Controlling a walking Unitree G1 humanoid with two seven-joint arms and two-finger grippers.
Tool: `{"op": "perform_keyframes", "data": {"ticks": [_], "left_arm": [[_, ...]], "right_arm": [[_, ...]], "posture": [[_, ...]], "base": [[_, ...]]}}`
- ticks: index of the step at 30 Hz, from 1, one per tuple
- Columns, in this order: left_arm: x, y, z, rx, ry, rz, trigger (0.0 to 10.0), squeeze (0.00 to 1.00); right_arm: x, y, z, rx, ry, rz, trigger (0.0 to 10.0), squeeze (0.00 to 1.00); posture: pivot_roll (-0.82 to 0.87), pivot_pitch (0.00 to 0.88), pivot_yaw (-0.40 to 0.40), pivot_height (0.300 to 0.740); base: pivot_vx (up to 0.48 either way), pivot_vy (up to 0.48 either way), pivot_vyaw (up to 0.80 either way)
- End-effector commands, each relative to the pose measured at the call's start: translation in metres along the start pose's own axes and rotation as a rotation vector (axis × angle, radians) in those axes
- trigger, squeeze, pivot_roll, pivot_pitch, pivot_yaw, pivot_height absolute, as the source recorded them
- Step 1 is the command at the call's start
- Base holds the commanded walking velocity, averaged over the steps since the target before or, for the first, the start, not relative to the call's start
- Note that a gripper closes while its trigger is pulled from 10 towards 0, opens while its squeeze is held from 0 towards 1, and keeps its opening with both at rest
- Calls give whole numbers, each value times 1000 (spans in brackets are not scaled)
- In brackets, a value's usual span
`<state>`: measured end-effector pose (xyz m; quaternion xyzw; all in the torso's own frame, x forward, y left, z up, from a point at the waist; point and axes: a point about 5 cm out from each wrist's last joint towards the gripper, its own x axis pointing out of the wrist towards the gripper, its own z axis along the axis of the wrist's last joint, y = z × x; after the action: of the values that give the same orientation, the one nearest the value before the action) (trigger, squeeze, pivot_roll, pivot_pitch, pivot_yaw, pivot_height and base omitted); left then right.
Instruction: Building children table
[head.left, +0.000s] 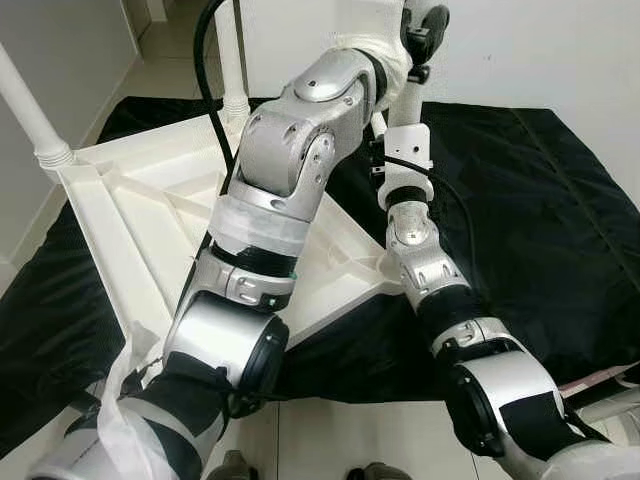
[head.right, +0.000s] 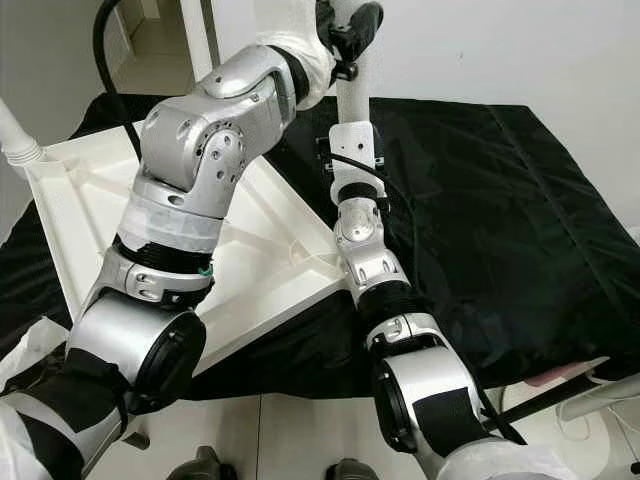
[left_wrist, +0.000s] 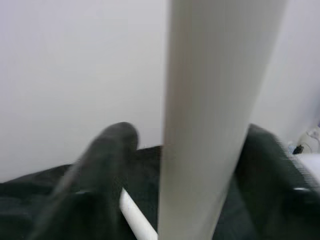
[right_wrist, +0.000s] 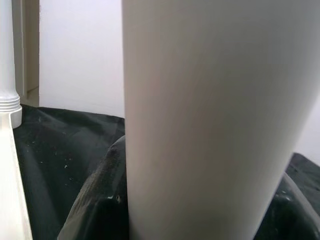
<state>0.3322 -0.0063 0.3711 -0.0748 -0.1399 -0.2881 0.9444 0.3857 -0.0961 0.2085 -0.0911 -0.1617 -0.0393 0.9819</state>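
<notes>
The white tabletop (head.left: 130, 210) lies upside down on a black cloth (head.left: 540, 200). A white table leg (head.left: 405, 105) is held upright in the air near its right corner. My left gripper (left_wrist: 195, 150) reaches across to the top of this leg. One finger touches it and a gap shows beside the other finger (left_wrist: 100, 170). Lower on the same leg, my right gripper (right_wrist: 200, 165) is shut on it, black fingers (right_wrist: 105, 200) hugging both sides. In the left eye view the left gripper (head.left: 420, 35) sits at the picture's top.
Two more white legs stand upright in the tabletop, one at the left corner (head.left: 30, 110) and one at the back (head.left: 232, 60). A thin white rod (left_wrist: 135, 220) shows beyond the left fingers. White walls stand close behind. Pale floor lies in front of the cloth.
</notes>
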Motion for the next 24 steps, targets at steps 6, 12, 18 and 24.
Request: {"op": "perform_keyframes", "data": {"ticks": [6,12,18,24], "left_arm": [[-3,-9,6,42,-48,-74,10000,0],[-10,-14,0,64,-62,-123,10000,0],[-36,-2,-23,124,-91,-106,10000,0],[-50,7,-45,167,-42,-92,10000,0]], "right_arm": [[-2,-1,-4,89,40,-9,10000,0],[-2,-8,-7,134,64,-31,10000,0],[-11,-24,-18,142,79,-23,10000,0],[-20,-35,-22,135,72,-26,10000,0]], "posture": [[2,0,-7,740],[-2,0,-4,740],[0,0,-6,740],[-3,0,-7,740]], "base": [[0,0,0],[0,0,0],[0,0,0],[0,0,0]]}}
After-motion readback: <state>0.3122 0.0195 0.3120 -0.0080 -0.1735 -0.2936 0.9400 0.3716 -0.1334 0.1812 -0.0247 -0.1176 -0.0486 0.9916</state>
